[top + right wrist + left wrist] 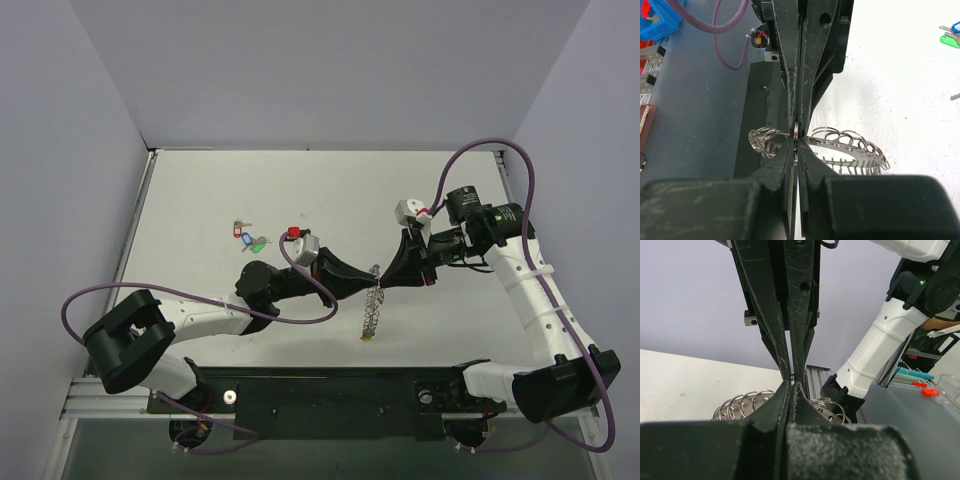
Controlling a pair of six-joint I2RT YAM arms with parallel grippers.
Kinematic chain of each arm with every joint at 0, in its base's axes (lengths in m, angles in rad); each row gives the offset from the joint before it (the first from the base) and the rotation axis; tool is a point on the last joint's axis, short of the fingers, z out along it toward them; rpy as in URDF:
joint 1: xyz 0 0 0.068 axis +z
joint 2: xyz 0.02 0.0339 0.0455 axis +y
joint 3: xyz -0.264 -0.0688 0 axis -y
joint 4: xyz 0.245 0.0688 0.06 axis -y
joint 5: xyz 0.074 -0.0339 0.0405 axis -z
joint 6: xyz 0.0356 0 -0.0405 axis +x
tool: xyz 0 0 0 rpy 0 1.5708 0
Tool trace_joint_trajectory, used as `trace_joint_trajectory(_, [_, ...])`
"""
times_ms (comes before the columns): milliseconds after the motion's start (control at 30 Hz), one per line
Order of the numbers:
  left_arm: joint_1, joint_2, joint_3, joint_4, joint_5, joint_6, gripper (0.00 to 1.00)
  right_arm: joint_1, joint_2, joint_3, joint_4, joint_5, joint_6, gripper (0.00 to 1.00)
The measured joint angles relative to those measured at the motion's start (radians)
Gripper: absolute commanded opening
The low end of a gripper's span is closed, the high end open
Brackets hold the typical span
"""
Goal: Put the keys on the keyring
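Observation:
The keyring point(372, 305), a silver loop fringed with small rings, hangs between both grippers at mid table, with a small yellow tag point(367, 338) at its lower end. My left gripper point(368, 281) and right gripper point(390, 279) meet tip to tip, both shut on the keyring's upper part. The left wrist view shows the left gripper point(791, 385) shut, with rings point(742, 404) on either side. The right wrist view shows the right gripper point(796, 144) pinching a ring, with the loop point(852, 145) spreading to the right. Loose keys lie on the table: blue tag point(244, 236), green tag point(257, 245), red tag point(293, 234).
A black rail point(330, 385) runs along the near table edge below the keyring. The blue-tag key point(955, 27) and green-tag key point(950, 40) show at the far right of the right wrist view. A blue bin point(660, 20) sits off the table.

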State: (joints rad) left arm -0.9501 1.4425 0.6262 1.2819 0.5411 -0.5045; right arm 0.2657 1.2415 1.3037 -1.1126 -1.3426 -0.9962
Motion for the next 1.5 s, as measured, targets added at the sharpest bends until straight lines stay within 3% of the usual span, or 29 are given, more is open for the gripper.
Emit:
trace_joint_trajectory(500, [0.000,0.010,0.000,-0.001,-0.036,-0.008,0.00,0.003,-0.004,-0.011,0.077,0.029,0.114,0.06])
trace_joint_trajectory(633, [-0.001,0.011,0.000,0.000,-0.041,-0.008,0.00,0.003,-0.004,-0.012,0.085,0.030,0.126,0.00])
trace_joint_trajectory(800, [-0.002,0.011,0.000,-0.002,-0.050,-0.011,0.00,0.003,-0.007,-0.012,0.093,0.038,0.137,0.00])
trace_joint_trajectory(833, [-0.002,0.011,0.000,-0.002,-0.052,-0.012,0.03,0.003,-0.010,-0.012,0.097,0.041,0.140,0.00])
trace_joint_trajectory(900, [-0.002,0.011,0.000,-0.003,-0.060,-0.016,0.23,0.004,-0.019,-0.018,0.119,0.052,0.165,0.00])
trace_joint_trajectory(1033, [0.002,0.008,0.000,-0.001,-0.064,-0.043,0.49,0.006,-0.053,-0.057,0.187,0.088,0.270,0.00])
trace_joint_trajectory(1267, [0.047,-0.088,0.000,-0.043,-0.044,-0.085,0.64,0.004,-0.071,-0.095,0.262,0.167,0.401,0.00])
trace_joint_trajectory(1500, [0.097,-0.225,0.155,-0.526,-0.011,0.016,0.69,-0.010,-0.093,-0.080,0.196,0.288,0.370,0.00])
